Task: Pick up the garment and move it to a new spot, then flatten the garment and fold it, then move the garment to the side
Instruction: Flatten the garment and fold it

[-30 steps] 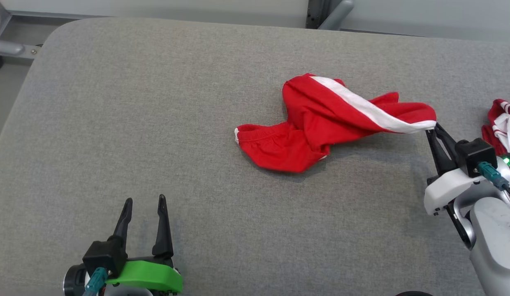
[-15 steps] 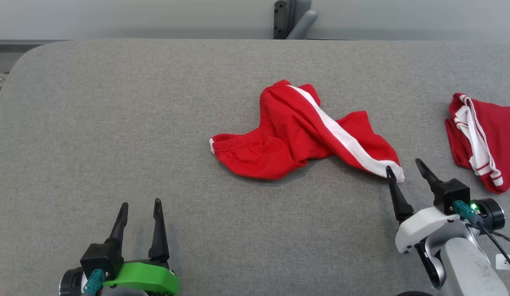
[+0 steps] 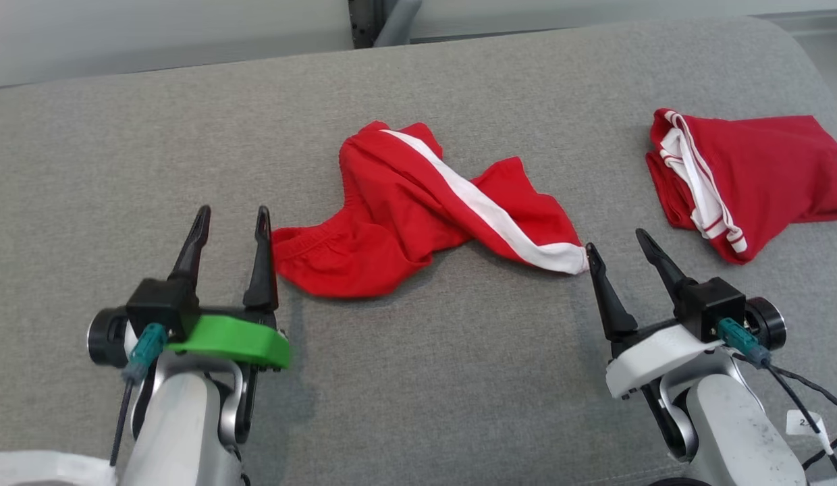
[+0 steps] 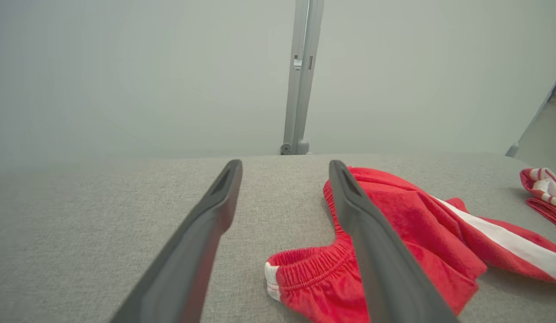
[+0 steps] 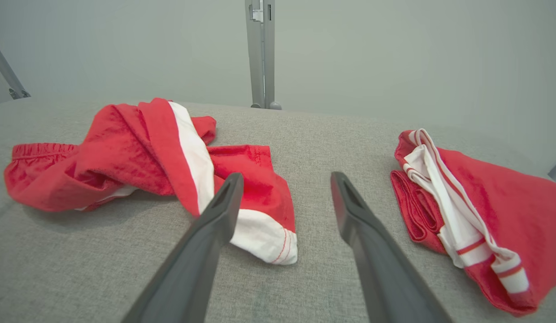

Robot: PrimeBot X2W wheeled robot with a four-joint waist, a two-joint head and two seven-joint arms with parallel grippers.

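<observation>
Left claw (image 3: 232, 210) and right claw (image 3: 614, 239): fingers apart, both empty, over the near desk (image 3: 459, 378). Garment (image 3: 405, 216), red shorts with a white stripe, lies crumpled mid-desk between them. Waistband just beside left claw, striped leg end just beside right.

Judgement: relocation probably done. Flattening, folding and moving aside remain.

Far right: second red garment (image 3: 756, 175), folded.

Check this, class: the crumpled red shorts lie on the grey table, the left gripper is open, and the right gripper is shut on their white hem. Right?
No: the right gripper is open, holding nothing, as the right wrist view shows. The crumpled red shorts lie on the grey table; the left gripper is open.
</observation>
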